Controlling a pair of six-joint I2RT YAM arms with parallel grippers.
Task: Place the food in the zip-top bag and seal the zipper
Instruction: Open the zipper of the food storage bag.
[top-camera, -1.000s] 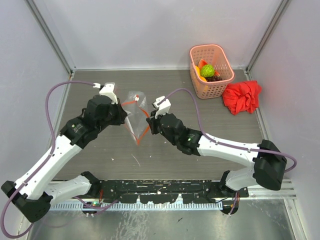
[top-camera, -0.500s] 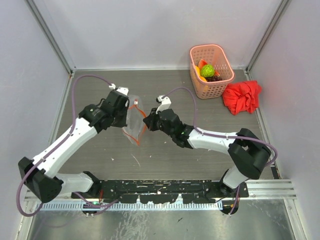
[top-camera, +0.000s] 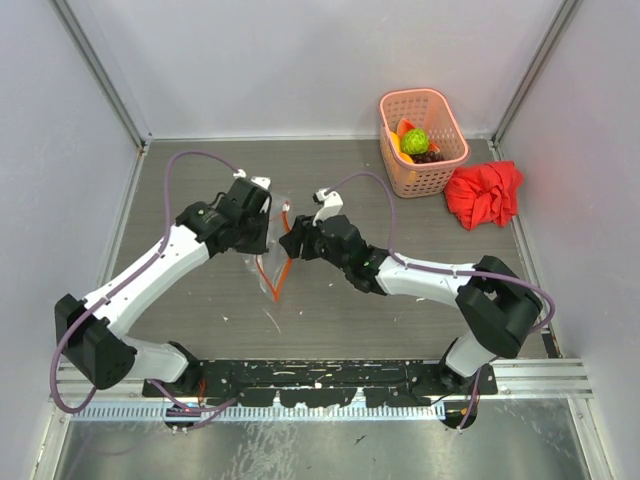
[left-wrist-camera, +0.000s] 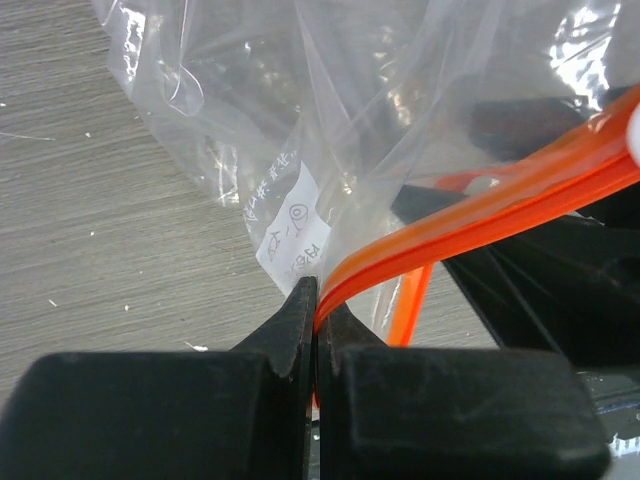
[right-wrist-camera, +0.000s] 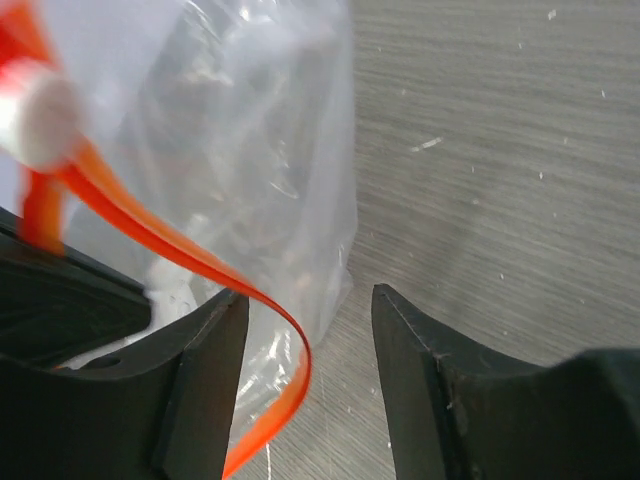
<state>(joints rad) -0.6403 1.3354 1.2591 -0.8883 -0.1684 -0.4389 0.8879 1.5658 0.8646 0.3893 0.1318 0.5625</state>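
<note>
While my left gripper (left-wrist-camera: 316, 300) is pressed together on the orange zipper (left-wrist-camera: 480, 225) (the strip runs up and to the right from my pinched fingertips), my right gripper (right-wrist-camera: 310, 300) has its jaws apart, with the zipper curling loosely down between them, unsqueezed. Seen from above, both grippers meet just left of the frame's centre, and the clear bag (top-camera: 262, 268) hangs between them; I cannot tell whether its lower corner touches the table (top-camera: 450, 240). The food — a green ball (top-camera: 415, 141), a grape bunch (top-camera: 430, 156) and an orange piece (top-camera: 404, 127) — lies in the pink basket (top-camera: 445, 175) at upper right, well apart from the bag, with a red cloth (top-camera: 485, 193) just beside it.
</note>
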